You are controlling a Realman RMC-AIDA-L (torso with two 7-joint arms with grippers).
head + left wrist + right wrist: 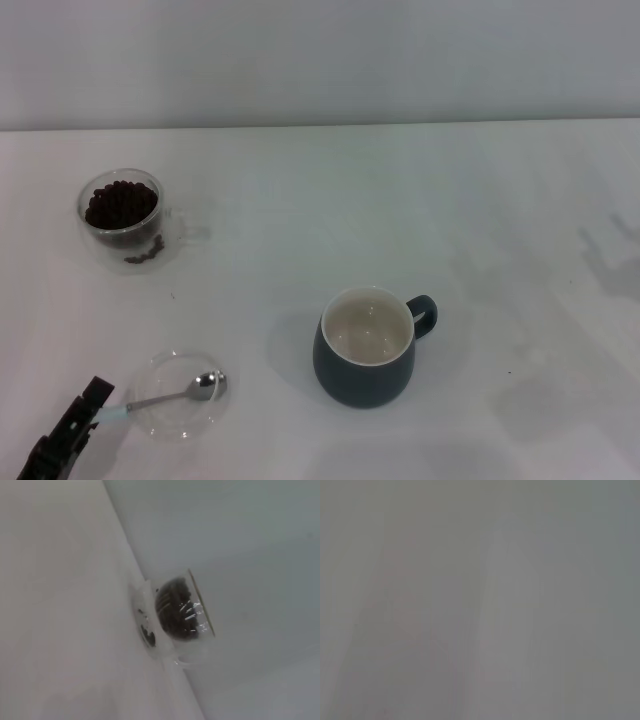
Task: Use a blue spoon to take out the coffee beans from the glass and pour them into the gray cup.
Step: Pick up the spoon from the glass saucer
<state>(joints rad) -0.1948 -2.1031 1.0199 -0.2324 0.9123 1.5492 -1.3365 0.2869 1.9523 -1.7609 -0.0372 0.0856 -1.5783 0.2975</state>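
Judging from the head view, you have the left gripper (88, 408) at the desk's near left corner, right at the pale handle tip of the spoon (172, 393); its fingers seem to meet the handle end, but you cannot tell whether they are clamped on it or merely touching. The spoon's bowl rests inside a shallow clear dish (166, 425) near the front edge. Expect the spoon to be light, stiff and thin, with a slick metal neck, so take it on the blue handle, well back from the bowl, and grip firmly or it will twist. The glass (122, 222) sits toward the far left, full of beans (120, 203), some lying in its base; it is fragile and easy to tip. The cup (366, 350) stands near the front centre, empty. Your right gripper is out of view.
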